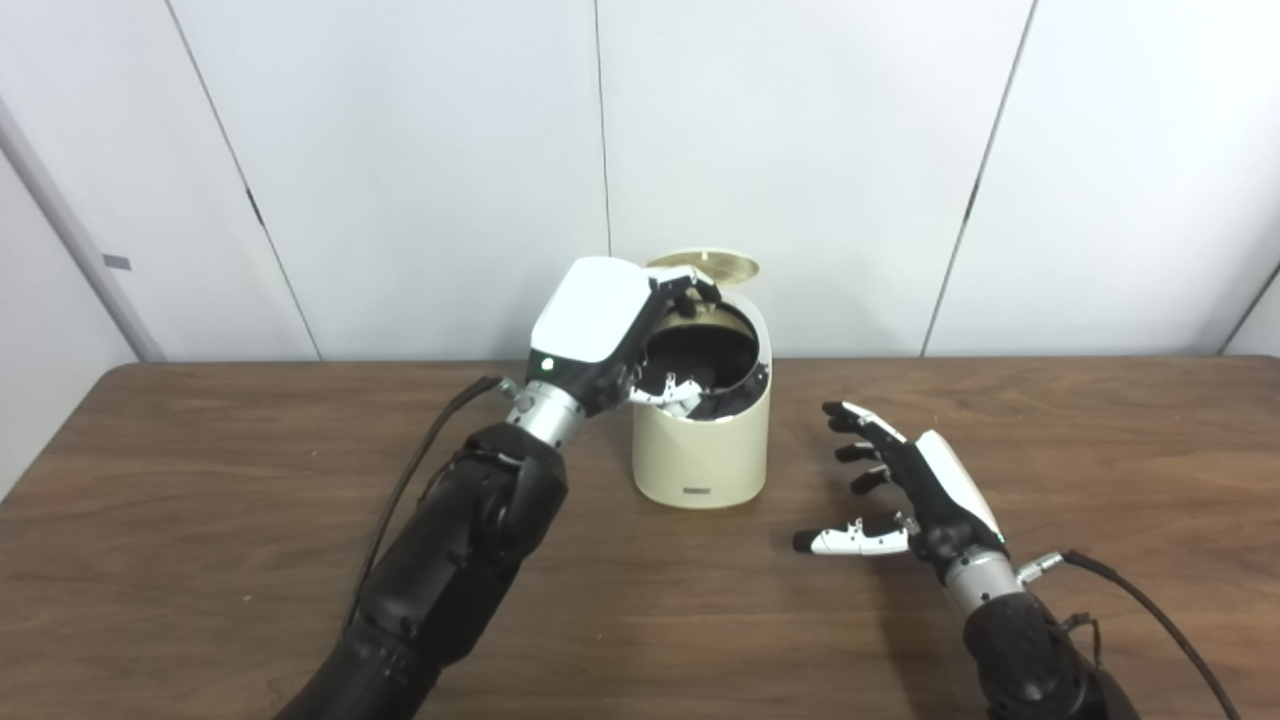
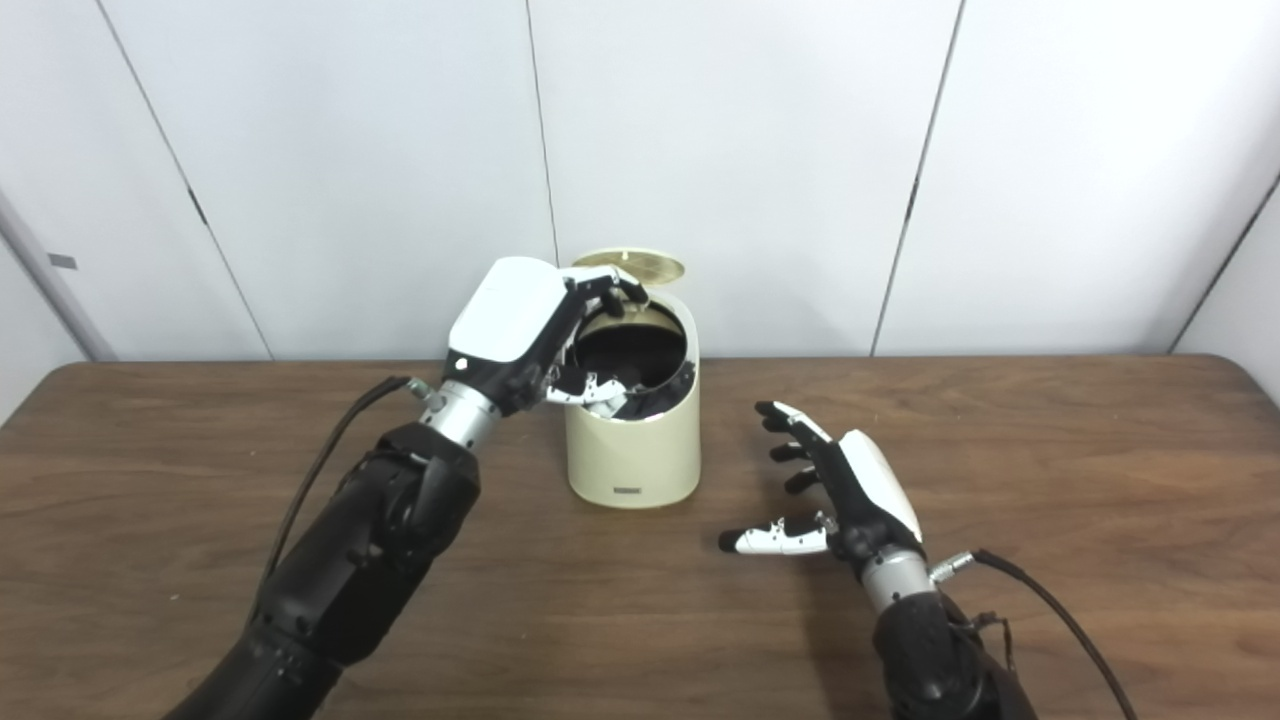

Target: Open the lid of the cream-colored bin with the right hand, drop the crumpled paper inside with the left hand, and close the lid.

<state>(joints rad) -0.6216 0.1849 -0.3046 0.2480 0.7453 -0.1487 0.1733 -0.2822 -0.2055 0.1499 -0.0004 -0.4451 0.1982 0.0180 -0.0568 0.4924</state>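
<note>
The cream-colored bin (image 1: 700, 450) stands at the middle of the table, its round lid (image 1: 705, 266) tipped up at the back and the dark inside showing. My left hand (image 1: 600, 320) hangs over the bin's left rim. Its fingers (image 1: 685, 290) reach across the top of the opening and its thumb (image 1: 668, 390) sits at the near rim. Dark interior shows between them, so the hand is open. Crumpled paper shows by the left thumb in both views. My right hand (image 1: 915, 490) hovers low over the table to the right of the bin, open, fingers spread, apart from the bin.
The brown wooden table (image 1: 200, 520) runs to both sides, with white wall panels (image 1: 400, 150) right behind it. A black cable (image 1: 430, 440) trails from the left wrist, and another cable (image 1: 1140, 600) from the right wrist.
</note>
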